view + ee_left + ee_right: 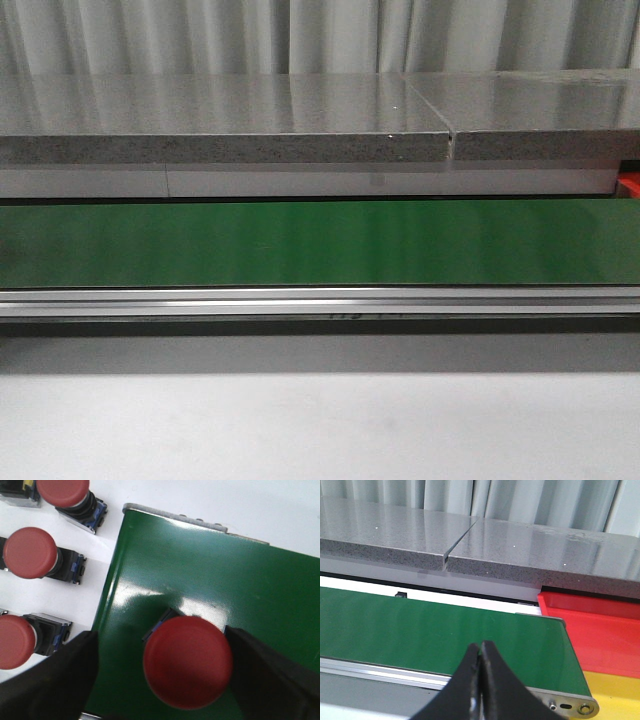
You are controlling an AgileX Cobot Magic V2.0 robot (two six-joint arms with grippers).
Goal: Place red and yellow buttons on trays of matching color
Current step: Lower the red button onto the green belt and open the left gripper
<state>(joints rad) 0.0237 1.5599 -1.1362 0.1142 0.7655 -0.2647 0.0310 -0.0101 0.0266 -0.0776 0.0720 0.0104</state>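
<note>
Front view: green conveyor belt (pixel 320 243) runs full width across mid-frame, aluminium rail (pixel 320 301) along its near edge, white tabletop (pixel 320 425) below. Grey speckled stone slabs (pixel 220 130) behind the belt, seam right of centre, pale curtain (pixel 320 35) at the top. Sliver of red at the right edge, mid-height. Neither arm shows in this view.

Right wrist view: right gripper (pixel 481 652) at bottom centre, black fingers pressed together, nothing between them, above the belt's near rail. Red tray (pixel 600 630) at right, just past the belt end; yellow tray (pixel 615 690) in the lower right corner, touching the red one.

Left wrist view: left gripper (pixel 187 662) straddles a red button (pixel 187 661), lower centre of frame, over the green belt. Round domed matte red cap, dark body with a blue part showing at its upper left. Right finger touches the cap edge; left finger (pixel 50 680) stands well clear, so jaws apart, not clamped. Three more red buttons (pixel 30 552) lie on the white surface at the left, same red caps, black bodies with blue tabs, well spaced.
</note>
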